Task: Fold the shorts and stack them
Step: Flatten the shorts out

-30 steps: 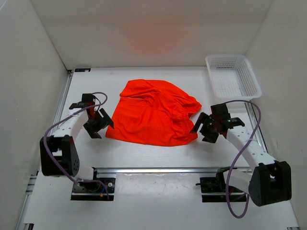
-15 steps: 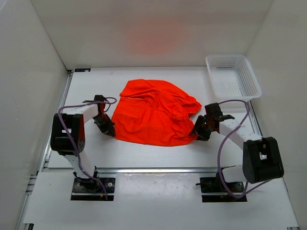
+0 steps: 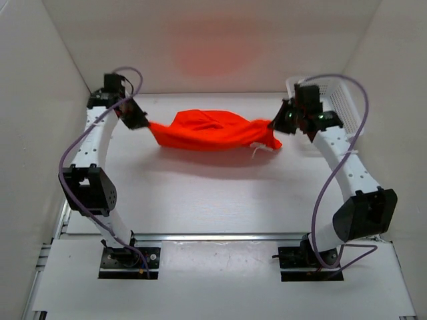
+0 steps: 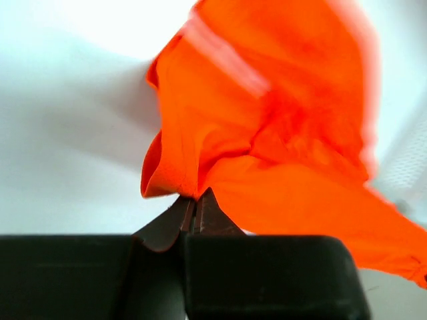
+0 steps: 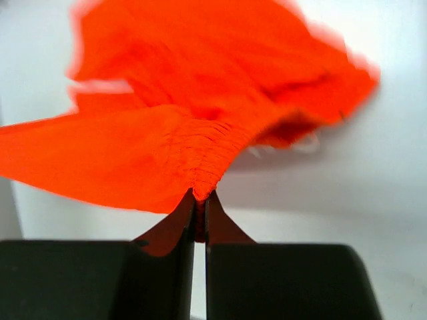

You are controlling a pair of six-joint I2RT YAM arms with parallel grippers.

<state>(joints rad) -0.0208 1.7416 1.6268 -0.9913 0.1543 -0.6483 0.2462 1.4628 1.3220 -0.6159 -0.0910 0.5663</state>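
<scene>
The near edge of the orange-red shorts (image 3: 212, 131) hangs stretched between my two grippers above the back half of the table, sagging in the middle, while their far part still lies on the table. My left gripper (image 3: 141, 123) is shut on the left corner of the shorts (image 4: 280, 133), the cloth pinched at the fingertips (image 4: 195, 200). My right gripper (image 3: 279, 124) is shut on the gathered waistband of the shorts (image 5: 200, 113) at the right end, fabric squeezed between its tips (image 5: 200, 197). A white drawstring (image 3: 261, 149) dangles below the right end.
A white mesh basket (image 3: 331, 100) stands at the back right corner, partly behind my right arm. White walls close in the left, back and right sides. The aluminium rail (image 3: 213, 235) with both arm bases runs along the near edge.
Both grippers closed on opposite ends of the shorts, then rose and moved toward the back. The shorts went from lying flat to having their near edge lifted, the far part still on the table.
</scene>
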